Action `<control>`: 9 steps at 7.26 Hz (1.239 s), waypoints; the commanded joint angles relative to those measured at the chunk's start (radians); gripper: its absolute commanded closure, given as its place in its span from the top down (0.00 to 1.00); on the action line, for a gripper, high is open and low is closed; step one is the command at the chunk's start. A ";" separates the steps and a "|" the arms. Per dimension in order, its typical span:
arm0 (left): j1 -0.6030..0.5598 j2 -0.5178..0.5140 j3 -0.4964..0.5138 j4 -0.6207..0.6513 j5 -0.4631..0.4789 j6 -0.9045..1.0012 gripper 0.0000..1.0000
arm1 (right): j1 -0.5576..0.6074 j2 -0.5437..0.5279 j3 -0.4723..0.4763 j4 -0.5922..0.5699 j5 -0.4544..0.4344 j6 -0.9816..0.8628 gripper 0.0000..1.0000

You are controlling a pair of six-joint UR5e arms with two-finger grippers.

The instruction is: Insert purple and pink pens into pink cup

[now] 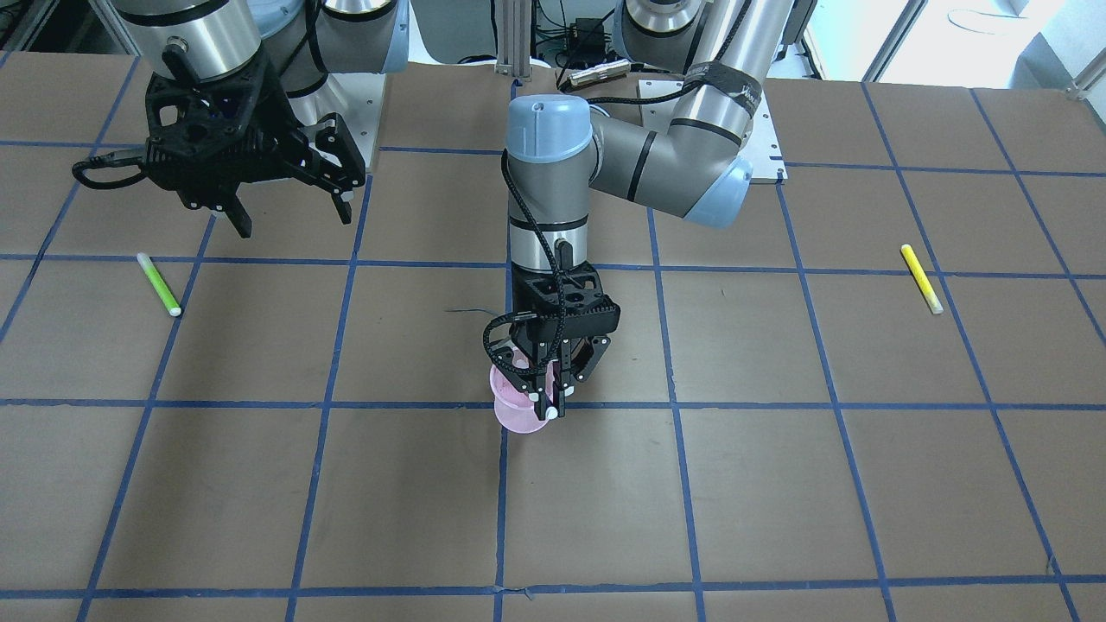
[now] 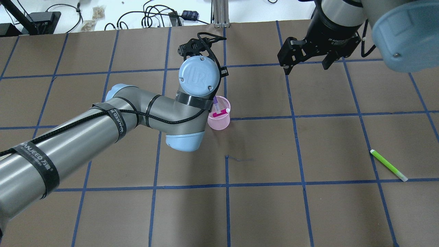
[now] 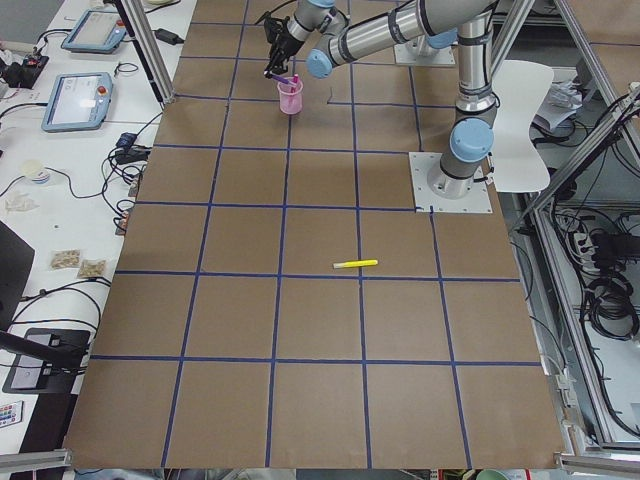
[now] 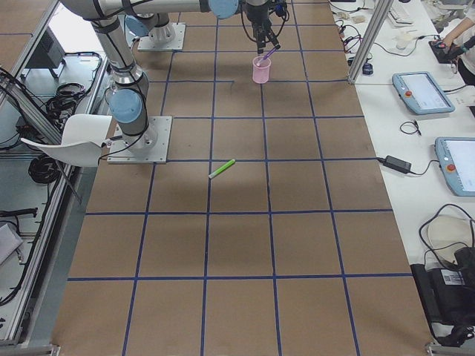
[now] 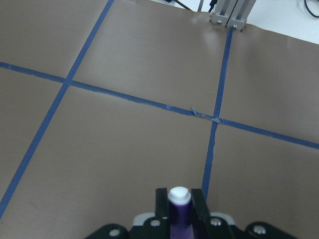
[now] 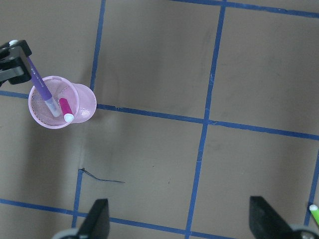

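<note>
Yellow pen [image 1: 921, 278] flat on table [image 1: 778, 501], well apart from pink cup [image 2: 219, 124], on robot's left of it. Left end effector [image 1: 554, 408] just above pink cup, clenched on purple pen [image 6: 42, 89]. Purple pen tilted, lower end inside cup mouth. Pink pen [image 6: 64, 108] in cup, leaning, white end at rim. Cup upright. Right end effector [image 1: 289, 216] raised, well to cup's right, fingers spread, nothing held. Green pen [image 2: 388, 165] flat on table, far right of cup.
</note>
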 commanded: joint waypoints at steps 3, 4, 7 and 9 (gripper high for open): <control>-0.002 -0.004 -0.024 -0.004 -0.001 0.012 0.00 | 0.000 0.000 0.002 0.000 0.001 -0.016 1.00; -0.002 -0.004 -0.024 -0.004 -0.002 0.013 0.21 | 0.000 0.000 0.000 0.000 -0.001 -0.017 1.00; -0.002 -0.004 -0.024 -0.001 -0.004 0.010 1.00 | 0.000 0.001 0.002 0.000 0.001 -0.018 1.00; -0.002 -0.003 -0.021 0.001 -0.004 0.010 1.00 | 0.000 0.001 0.003 0.000 0.001 -0.018 1.00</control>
